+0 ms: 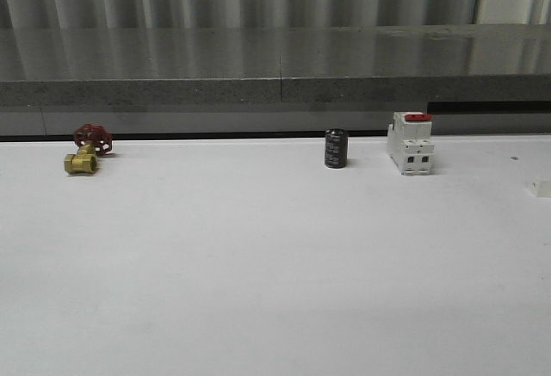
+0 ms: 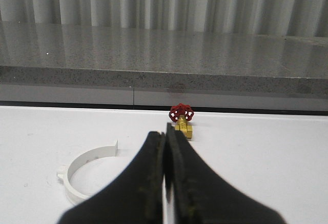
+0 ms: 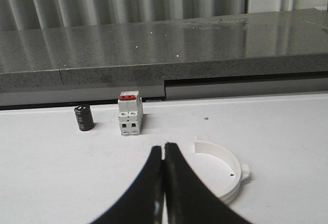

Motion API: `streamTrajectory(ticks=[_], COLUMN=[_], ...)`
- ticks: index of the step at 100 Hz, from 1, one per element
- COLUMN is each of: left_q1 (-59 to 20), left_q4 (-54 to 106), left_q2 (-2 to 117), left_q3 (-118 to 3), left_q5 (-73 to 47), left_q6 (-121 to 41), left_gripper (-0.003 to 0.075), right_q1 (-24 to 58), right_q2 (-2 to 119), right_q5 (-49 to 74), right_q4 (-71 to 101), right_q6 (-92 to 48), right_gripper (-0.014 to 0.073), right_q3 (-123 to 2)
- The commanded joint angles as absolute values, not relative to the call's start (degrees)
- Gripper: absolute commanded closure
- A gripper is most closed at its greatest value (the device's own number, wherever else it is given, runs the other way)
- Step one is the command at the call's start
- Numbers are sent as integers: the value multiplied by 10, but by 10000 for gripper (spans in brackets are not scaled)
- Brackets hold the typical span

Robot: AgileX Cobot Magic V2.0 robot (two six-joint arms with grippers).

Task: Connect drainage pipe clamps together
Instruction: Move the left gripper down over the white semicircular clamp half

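Observation:
One white half-ring drainage pipe clamp (image 2: 88,156) lies flat on the white table, its open side toward my left gripper (image 2: 164,130). That gripper is shut with nothing between its black fingers, and it hovers just beside the clamp. A second white clamp half (image 3: 225,154) with a side lug lies on the table beside my right gripper (image 3: 163,146). The right gripper's fingers are also pressed together and hold nothing. The two clamp halves lie far apart.
A brass valve with a red handwheel (image 1: 86,148) stands at the back left, also ahead of the left gripper (image 2: 182,119). A black cylinder (image 1: 336,148) and a white breaker with a red switch (image 1: 410,142) stand at the back right. A grey ledge (image 1: 275,70) runs behind the table.

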State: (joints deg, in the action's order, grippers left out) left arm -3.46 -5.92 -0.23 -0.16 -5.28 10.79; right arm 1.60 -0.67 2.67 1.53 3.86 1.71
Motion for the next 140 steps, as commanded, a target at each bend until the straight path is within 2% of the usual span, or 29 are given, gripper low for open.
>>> streamTrajectory(ticks=[1, 39, 60, 100, 114, 140], left_q1=[-38, -38, -38, -38, -38, -38], left_q4=[-58, -54, -21, 0, 0, 0], left_q2=[-22, -22, 2, 232, 296, 351], left_q3=[24, 24, -32, -300, -350, -358], left_q5=[-5, -9, -63, -304, -323, -328], left_q6=[109, 111, 110, 110, 110, 110], left_gripper=[741, 741, 741, 741, 741, 741], right_q1=[15, 15, 15, 15, 15, 15], right_q2=[-17, -17, -17, -17, -17, -17], right_q5=[-19, -19, -19, -19, -19, -19], right_q4=[12, 12, 12, 12, 12, 12], right_q6=[37, 37, 37, 37, 37, 37], right_gripper=[661, 661, 661, 661, 661, 661], right_q3=[5, 5, 5, 5, 5, 5])
